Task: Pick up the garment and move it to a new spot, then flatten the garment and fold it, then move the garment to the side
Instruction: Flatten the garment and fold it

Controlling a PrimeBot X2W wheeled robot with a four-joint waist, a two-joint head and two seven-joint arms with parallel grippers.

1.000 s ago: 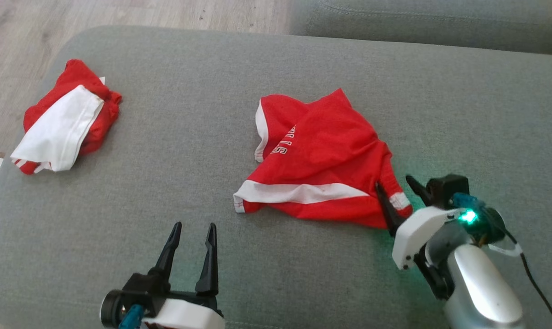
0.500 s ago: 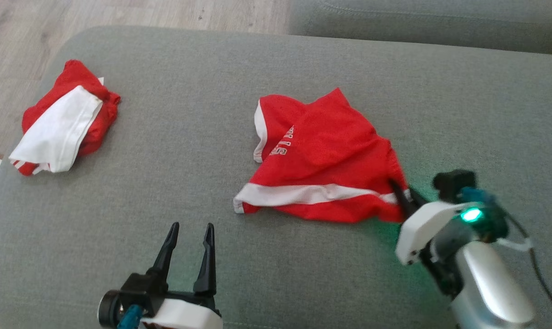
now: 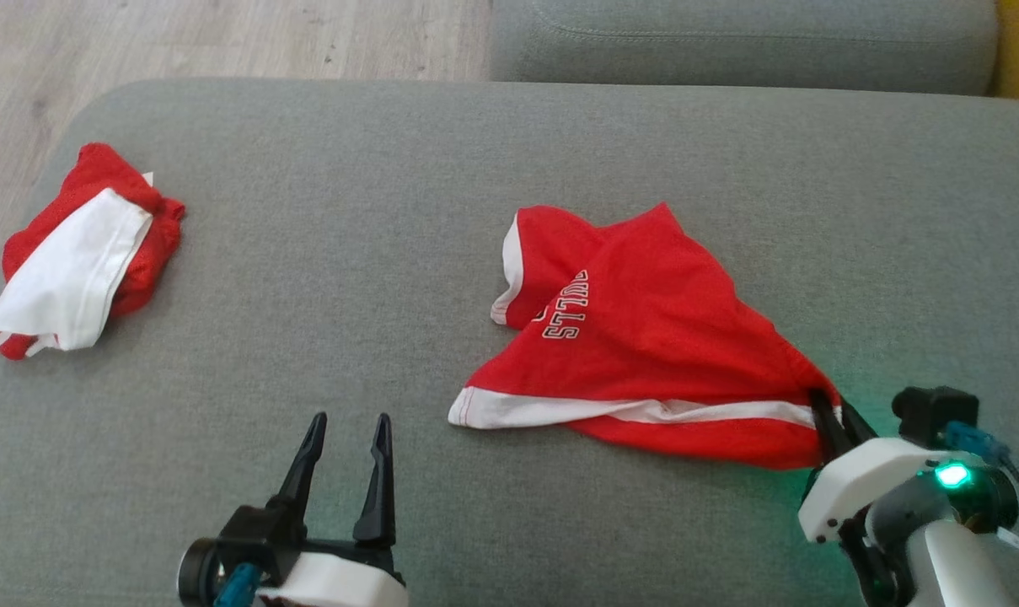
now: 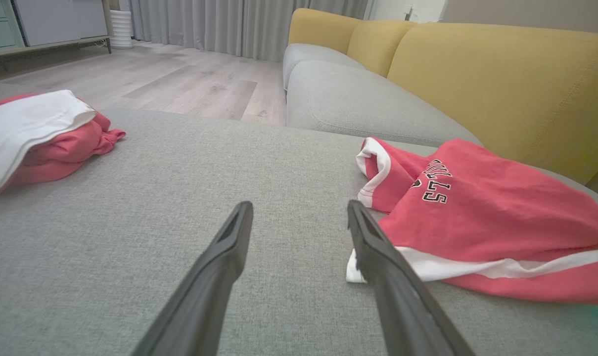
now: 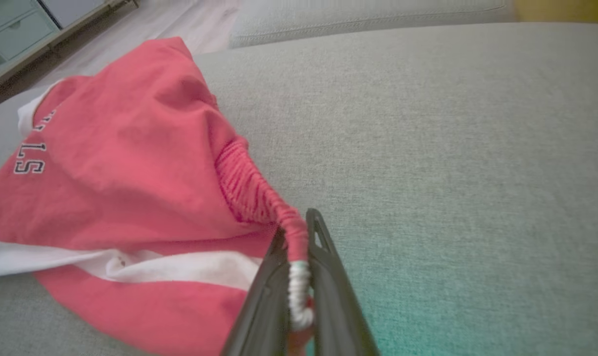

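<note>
My right pincer [image 3: 829, 403] is clamped on the shorts [image 3: 644, 337] at a corner of the elastic waistband. In the right wrist view the gathered red-and-white band runs between the two fingers, which stand almost together. The frame's bottom edge cuts off the cloth below them, so I cannot tell how deep the bite goes.

The shorts lie crumpled on the ottoman [image 3: 349, 211], right of centre. One layer is folded over another, so the lettering shows only in part and the underside is hidden. A white stripe [image 3: 610, 410] runs along the near hem.

My left pincer [image 3: 351, 421] has its fingers apart and holds nothing. It is near the shorts' near-left corner, and in the left wrist view one finger [image 4: 378, 257] covers part of that corner. I cannot tell whether the tips touch the ottoman.

A red and white pile [image 3: 79, 253] sits at the far left, well apart. It is bunched too tightly to identify.
</note>
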